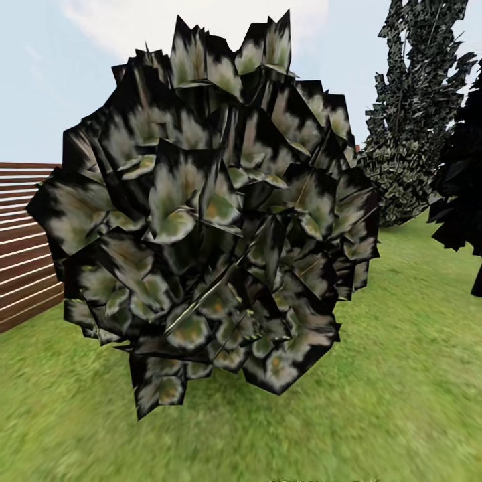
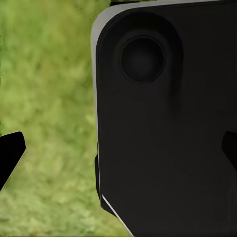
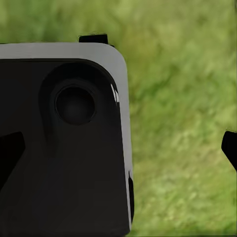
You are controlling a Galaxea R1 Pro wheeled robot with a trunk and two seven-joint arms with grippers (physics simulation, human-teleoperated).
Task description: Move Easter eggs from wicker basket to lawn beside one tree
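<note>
In the head view, a big round bush (image 1: 207,221) of dark, pale-centred leaves stands close in front on the lawn (image 1: 402,402), hiding much of what lies behind it. A slatted brown fence (image 1: 23,248) runs off at the left. At the right rise a tall dark cypress (image 1: 415,114) and, at the frame's edge, another black mass of foliage (image 1: 465,181). Pale sky sits above.

In the left wrist view, the left gripper (image 2: 121,150) hangs over blurred grass (image 2: 49,98), its two dark fingertips (image 2: 11,150) set far apart at opposite edges of the picture with nothing between them. A large black panel with a grey rim (image 2: 163,128), part of the robot, sits beyond.

In the right wrist view, the right gripper (image 3: 121,150) is likewise spread wide and empty, one fingertip (image 3: 229,148) at each side, over grass (image 3: 182,123) and a similar black, grey-edged panel (image 3: 64,143).
</note>
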